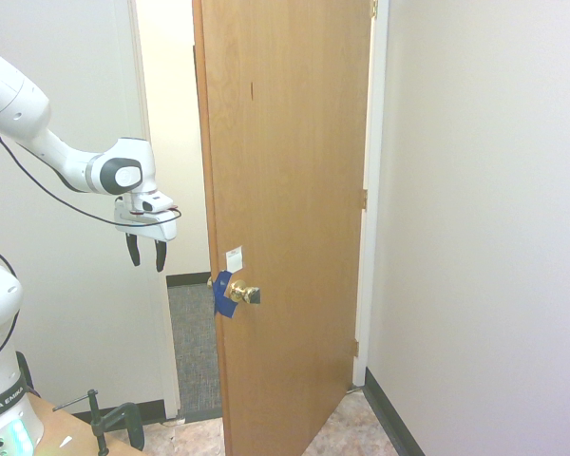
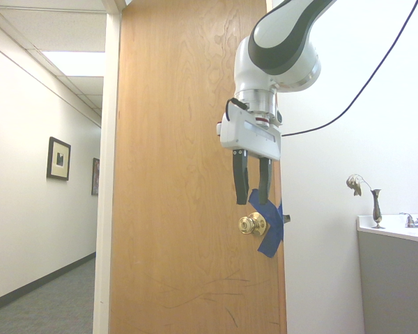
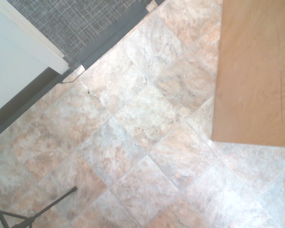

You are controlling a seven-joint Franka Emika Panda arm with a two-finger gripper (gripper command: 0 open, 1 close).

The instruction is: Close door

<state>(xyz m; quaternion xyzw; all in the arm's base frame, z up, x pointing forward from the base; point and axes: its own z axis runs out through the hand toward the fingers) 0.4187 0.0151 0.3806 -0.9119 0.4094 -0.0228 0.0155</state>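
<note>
1. The door (image 1: 290,190) stands ajar, swung into the room; its hinged side sits against the frame at the right of the first exterior view, and its free edge faces the arm.
2. A brass knob (image 1: 244,294) sits near the free edge, with a blue tape patch (image 1: 224,294) wrapped around that edge beside it and a small white sticker (image 1: 234,257) just above.
3. The gripper (image 1: 146,252) hangs pointing down, empty, fingers parted with a narrow gap between them. It sits above knob height, beside the door's free edge and clear of it in the first exterior view.
4. Between the free edge and the white door frame (image 1: 142,114) an opening shows through to the grey carpet (image 1: 192,342).
5. In the second exterior view the fingertips hang just above the knob (image 2: 252,224) and tape (image 2: 270,229).
6. The wrist view shows the tiled floor (image 3: 133,142) under the gripper, the door's bottom corner (image 3: 256,85) to one side, and the dark threshold strip (image 3: 104,40) at the carpet's edge.
</note>
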